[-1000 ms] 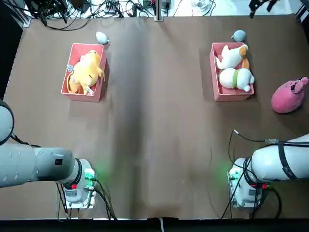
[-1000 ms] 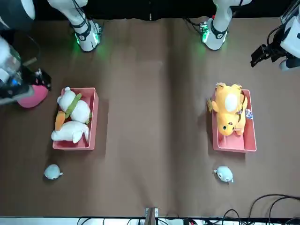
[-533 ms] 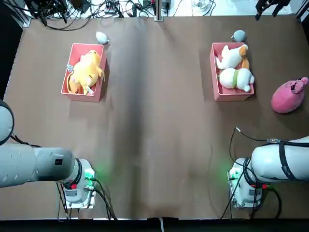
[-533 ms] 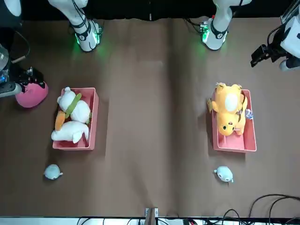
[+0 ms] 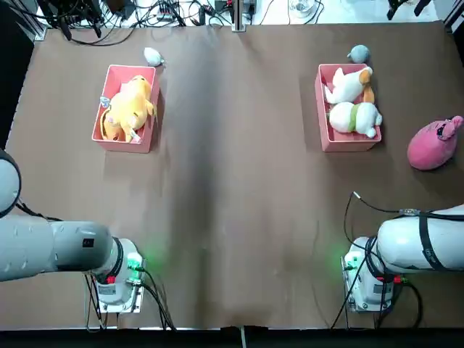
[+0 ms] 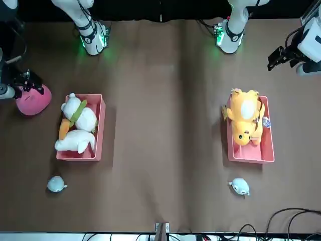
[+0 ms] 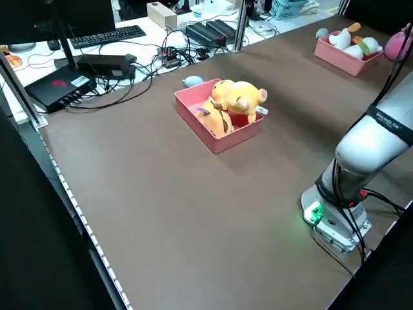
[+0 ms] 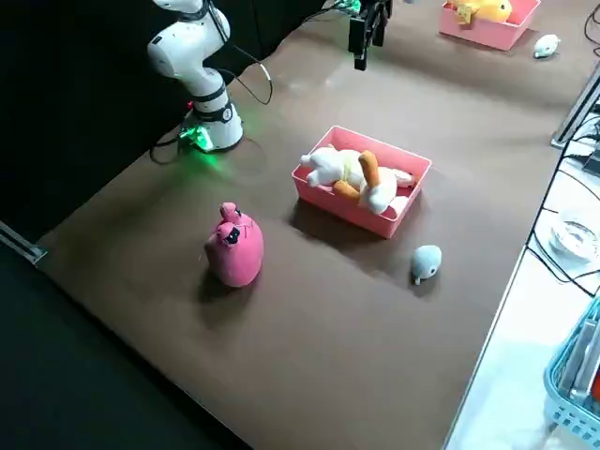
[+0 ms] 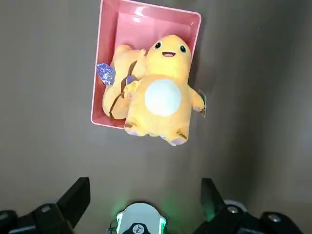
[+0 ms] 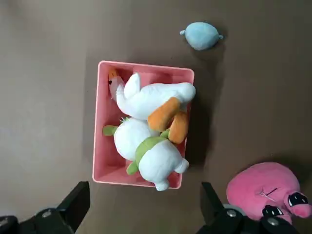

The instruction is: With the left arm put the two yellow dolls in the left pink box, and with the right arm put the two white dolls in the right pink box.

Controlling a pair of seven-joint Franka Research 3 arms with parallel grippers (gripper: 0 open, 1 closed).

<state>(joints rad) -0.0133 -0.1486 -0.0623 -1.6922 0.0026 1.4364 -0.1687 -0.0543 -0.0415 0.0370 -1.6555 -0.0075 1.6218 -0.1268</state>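
Left pink box [image 5: 106, 98], far left: both yellow dolls [image 5: 130, 105] are held inside, long axis near-to-far. Left gripper [image 9: 141, 204] is spread wide and empty, well above the box. Right pink box [image 5: 322, 109], far right: both white dolls [image 5: 353, 101] are inside. Right gripper [image 10: 141, 207] is wide, empty, overhead. No pick judged left.

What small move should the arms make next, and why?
Probably none beyond parking. Both yellow dolls lie in the left pink box, both white dolls in the right pink box, and both end effectors, left and right, hang open and empty high above them.
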